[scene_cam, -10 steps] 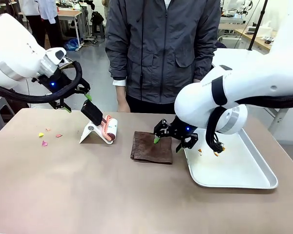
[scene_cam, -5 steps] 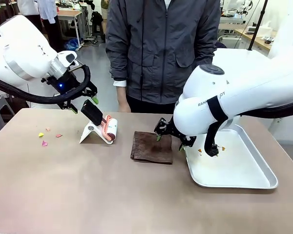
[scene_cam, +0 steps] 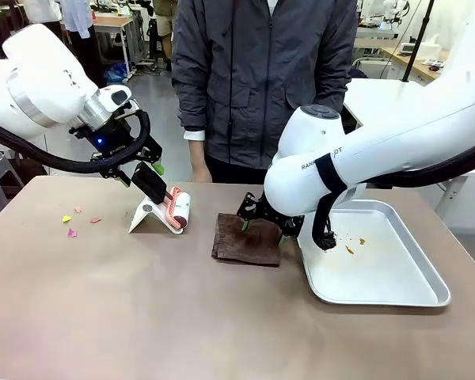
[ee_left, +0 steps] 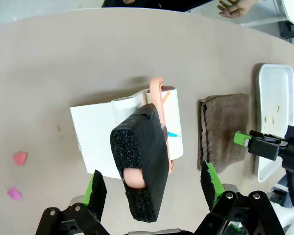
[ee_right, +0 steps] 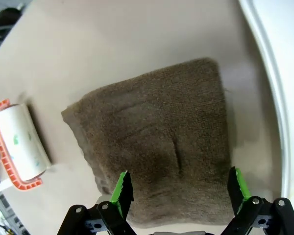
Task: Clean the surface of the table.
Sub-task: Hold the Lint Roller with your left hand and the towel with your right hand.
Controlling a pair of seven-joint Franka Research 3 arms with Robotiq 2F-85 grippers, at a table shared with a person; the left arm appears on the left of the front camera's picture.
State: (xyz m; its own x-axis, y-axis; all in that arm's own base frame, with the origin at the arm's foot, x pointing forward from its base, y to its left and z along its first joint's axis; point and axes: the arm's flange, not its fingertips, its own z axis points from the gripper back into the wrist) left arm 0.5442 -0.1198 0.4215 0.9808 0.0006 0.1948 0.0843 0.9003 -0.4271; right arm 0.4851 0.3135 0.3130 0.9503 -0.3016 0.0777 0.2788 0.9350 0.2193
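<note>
The brownish-taupe table [scene_cam: 182, 317] carries small pink and yellow scraps [scene_cam: 71, 226] at its left. A lint roller [scene_cam: 179, 208] with a black foam handle [scene_cam: 149, 182] leans on a white stand [scene_cam: 145, 216]. My left gripper [scene_cam: 138, 170] hovers open just above that handle; in the left wrist view the handle [ee_left: 139, 166] rises between the green fingertips [ee_left: 95, 188], apart from both. A folded brown cloth [scene_cam: 245, 240] lies mid-table. My right gripper [scene_cam: 261, 222] hangs open right over it, and the cloth [ee_right: 157, 142] spans the gap between its fingertips [ee_right: 121, 188].
A shiny metal tray [scene_cam: 380, 277] with a few orange crumbs sits right of the cloth, close to the right arm. A person in a dark jacket stands at the far edge, one hand [ee_left: 235, 7] near the table. The near half of the table is bare.
My left gripper has moved right and down, closer to the roller's handle. My right arm has moved only a little, staying above the cloth. Both stayed open.
</note>
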